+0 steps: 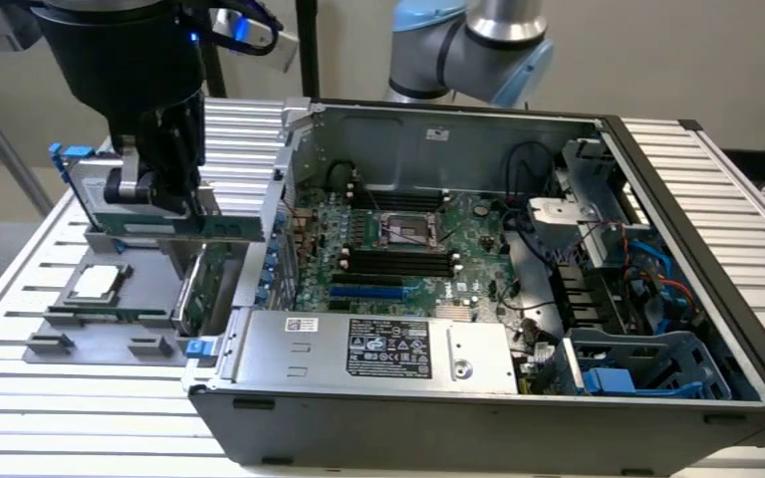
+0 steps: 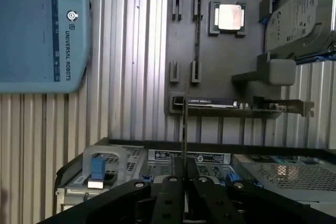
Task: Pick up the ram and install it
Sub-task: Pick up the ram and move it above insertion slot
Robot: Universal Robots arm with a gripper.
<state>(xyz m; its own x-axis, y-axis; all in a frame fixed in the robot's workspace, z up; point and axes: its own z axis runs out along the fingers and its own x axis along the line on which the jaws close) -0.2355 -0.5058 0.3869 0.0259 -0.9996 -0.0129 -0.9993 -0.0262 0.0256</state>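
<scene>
Gripper (image 2: 184, 170) fingers pressed together on the ram (image 2: 184, 124), pinching its flat faces. Stick seen edge-on, held over the PC case (image 2: 294, 174) wall and the case-side edge of the gray holder tray (image 2: 247, 56). Long axis runs from case toward the tray's far edge, thin edge up. Likely light, stiff, fragile: hold by board faces, no twisting, keep off contacts.

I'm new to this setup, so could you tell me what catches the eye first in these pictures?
The open PC case dominates the exterior view's middle and right, its motherboard exposed. In the wrist view, the gripper grips the ram, seen edge-on, with a grey tray bearing a silver chip beyond it.
</scene>
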